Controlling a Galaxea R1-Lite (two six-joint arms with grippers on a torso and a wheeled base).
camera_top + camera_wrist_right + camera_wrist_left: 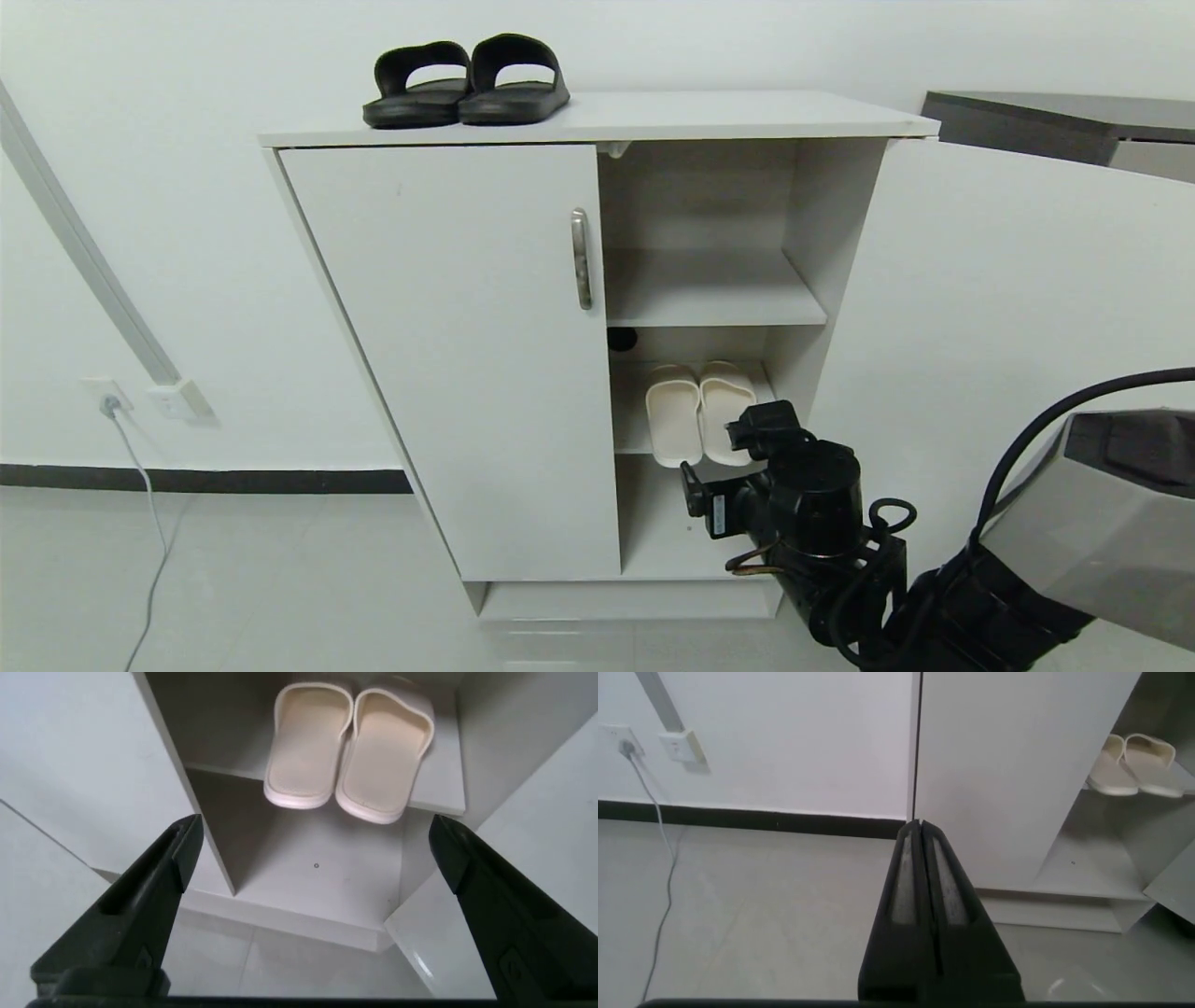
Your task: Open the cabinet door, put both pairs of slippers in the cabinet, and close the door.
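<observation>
A pair of black slippers rests on top of the white cabinet, at its left. The cabinet's right door stands swung open; the left door with its metal handle is closed. A cream pair of slippers lies side by side on a shelf inside the open right half. My right gripper hangs open just in front of and below that shelf, holding nothing. My left gripper is shut and empty, low over the floor, left of the cabinet's front.
Inside the open half, an upper shelf and the bottom compartment are bare. A wall socket with a cable hanging to the floor is at the left. A grey piece of furniture stands behind the open door.
</observation>
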